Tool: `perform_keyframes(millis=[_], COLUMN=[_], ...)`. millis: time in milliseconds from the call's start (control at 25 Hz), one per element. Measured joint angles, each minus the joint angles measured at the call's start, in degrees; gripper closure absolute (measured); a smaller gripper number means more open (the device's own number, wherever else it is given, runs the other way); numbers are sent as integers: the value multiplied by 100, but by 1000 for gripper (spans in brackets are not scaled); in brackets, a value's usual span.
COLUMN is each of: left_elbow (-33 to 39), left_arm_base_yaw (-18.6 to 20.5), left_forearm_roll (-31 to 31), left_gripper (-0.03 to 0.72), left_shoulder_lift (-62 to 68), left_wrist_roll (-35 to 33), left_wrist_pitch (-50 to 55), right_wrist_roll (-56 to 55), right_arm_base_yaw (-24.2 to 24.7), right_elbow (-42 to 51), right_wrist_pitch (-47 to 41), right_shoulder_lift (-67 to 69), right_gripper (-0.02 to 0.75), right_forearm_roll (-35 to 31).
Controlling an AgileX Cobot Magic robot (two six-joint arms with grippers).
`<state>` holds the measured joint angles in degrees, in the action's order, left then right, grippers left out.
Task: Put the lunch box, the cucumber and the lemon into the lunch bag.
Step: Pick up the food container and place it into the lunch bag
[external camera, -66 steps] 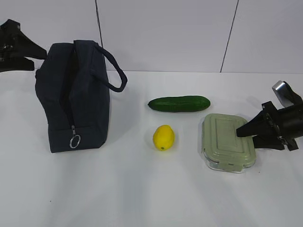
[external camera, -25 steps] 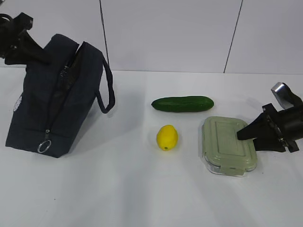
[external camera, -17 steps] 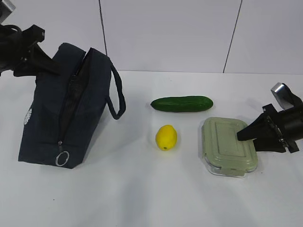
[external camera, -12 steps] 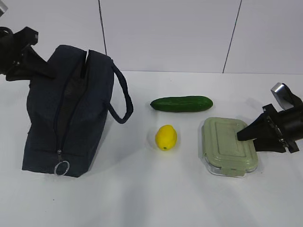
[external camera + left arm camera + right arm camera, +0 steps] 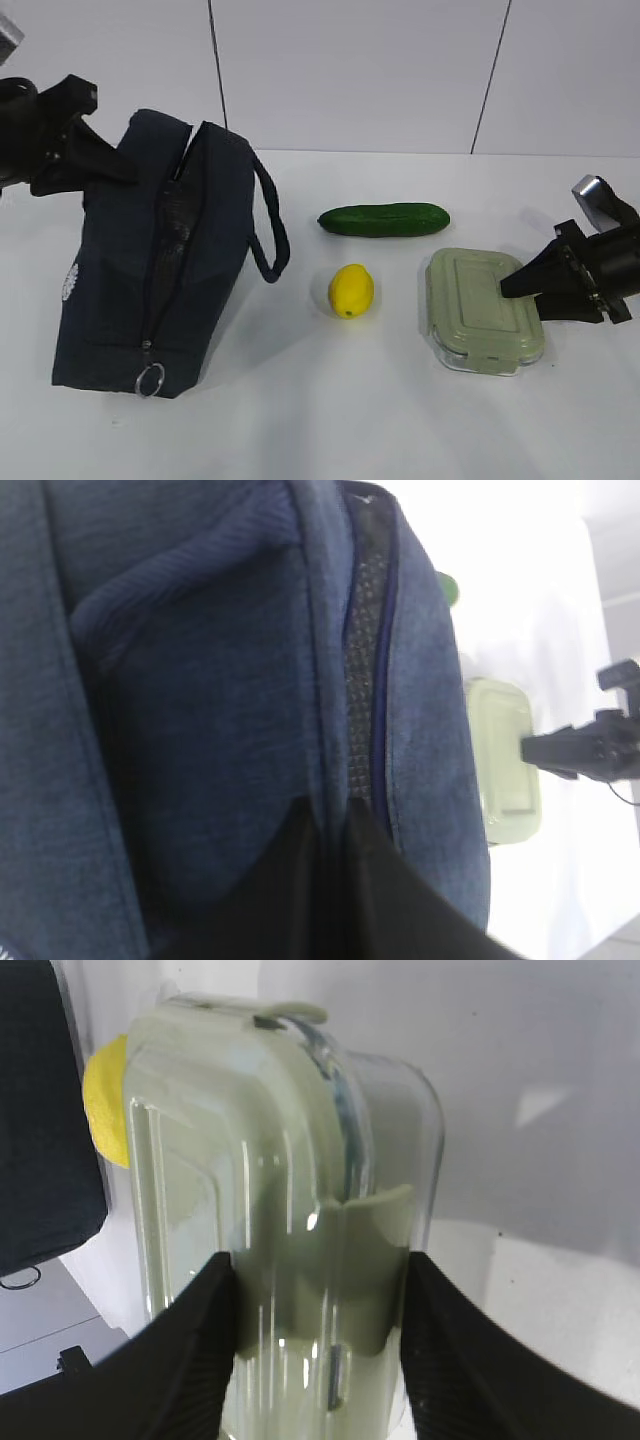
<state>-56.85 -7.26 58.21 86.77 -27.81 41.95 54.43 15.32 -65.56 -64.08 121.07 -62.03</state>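
On the left of the white table (image 5: 330,400) stands the dark navy fabric lunch bag (image 5: 150,270), leaning a little, its zipper slit partly parted along the top and the metal ring pull (image 5: 150,380) dangling at the near bottom corner. The left gripper (image 5: 95,160) is up at the bag's far left top edge, and the left wrist view has its two black fingers (image 5: 300,890) pressed together on the fabric right beside the zipper (image 5: 362,680), clamped on the bag. One loop handle (image 5: 270,235) hangs off the bag's right side. Over in the middle, the small bright yellow lemon (image 5: 351,291) sits alone, well apart from both grippers, with the long dark green glossy cucumber (image 5: 384,219) lying crosswise just beyond it. On the right, the flat clear lunch box with the pale sage-green lid (image 5: 484,308) rests on the table, and the right gripper (image 5: 515,282) comes in low from the right edge. In the right wrist view its black fingers (image 5: 195,1350) sit either side of the box's end at the lid's snap tab (image 5: 345,1260), spread around it; whether they press the walls, I cannot tell.
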Motion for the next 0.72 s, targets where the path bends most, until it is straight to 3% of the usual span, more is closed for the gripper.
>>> perform_keyframes(millis=[160, 720], left_elbow=[22, 46], left_arm_base_yaw=[-237, -262], left_forearm_roll=[39, -535], left_gripper=[679, 679], left_shoulder_lift=[0, -9], left_wrist_roll=[-10, -10], left_wrist_pitch=[-71, -137], right_wrist_roll=[0, 0], right_arm_base_yaw=[0, 0], right_elbow=[0, 0], right_wrist_pitch=[0, -17], right_shoulder_lift=[0, 0], right_gripper=[358, 358], right_forearm_roll=[0, -193])
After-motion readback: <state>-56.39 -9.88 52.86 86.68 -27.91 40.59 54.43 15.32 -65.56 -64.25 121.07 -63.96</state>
